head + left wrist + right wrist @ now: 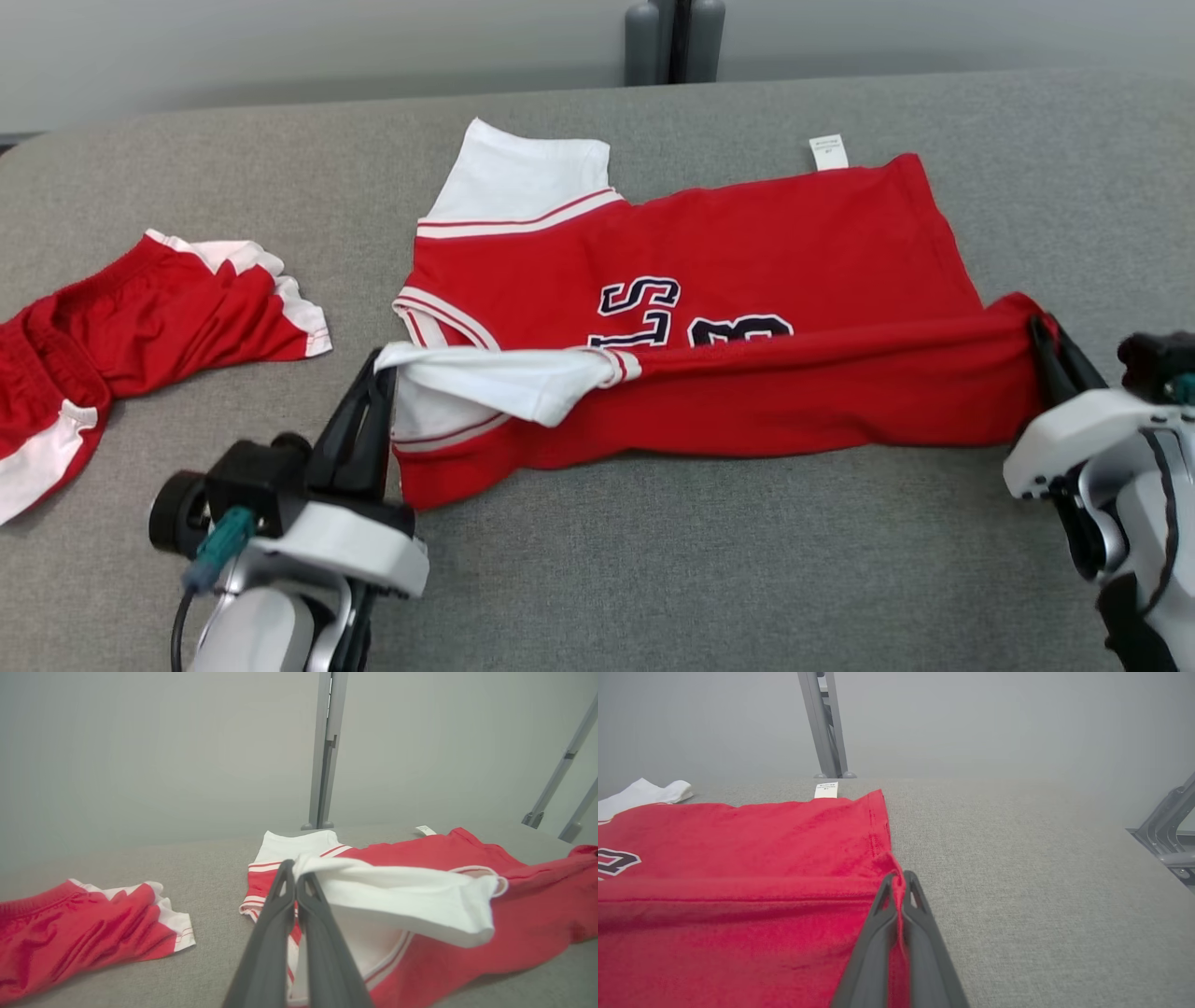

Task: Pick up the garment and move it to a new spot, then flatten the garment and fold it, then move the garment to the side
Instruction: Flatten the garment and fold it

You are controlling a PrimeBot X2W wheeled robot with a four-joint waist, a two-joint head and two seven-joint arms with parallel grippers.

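The grey fabric-covered tabletop (709, 560) is offering bare room along its 6 o'clock edge in the head view, with more at 3 o'clock beyond the jersey's hem and at 12 o'clock up to the far edge. The red short-sleeved jersey with white sleeves and dark lettering (747, 280) is lying across the middle, neck end toward 9 o'clock and hem toward 3 o'clock. Its far edge is lying flat, while its near edge is hanging lifted as a taut ridge between the two claws, covering the lower part of the lettering. The crumpled red shorts with white trim (140, 327) are lying at 9 o'clock, a strip of bare grey separating them from the jersey. The left claw (376, 366) is pinching shut on the rim of the near white sleeve. The right claw (1038, 329) is clamping the red hem corner at the 3 o'clock end. A grey metal post (674, 42) is standing at 12 o'clock beyond the far edge. A small white label (828, 152) is sticking out past the jersey's far edge near the hem end.
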